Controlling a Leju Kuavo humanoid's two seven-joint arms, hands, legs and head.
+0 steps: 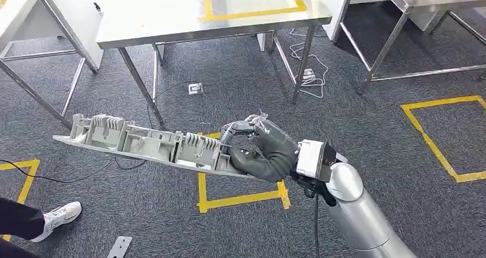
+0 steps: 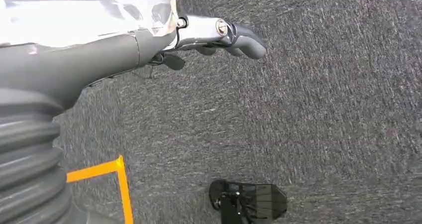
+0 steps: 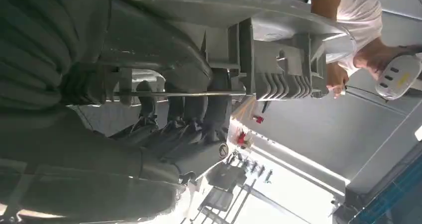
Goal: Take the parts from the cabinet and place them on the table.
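Right hand [image 1: 261, 149] grips long grey part [image 1: 143, 140] | arm extended over carpet [image 1: 229, 74]

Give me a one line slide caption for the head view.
Right hand holds one end of a long grey ribbed part out over the carpet, short of the steel table.

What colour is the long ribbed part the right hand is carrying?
Light grey all over; the part, held by the right hand, shows best in the head view.
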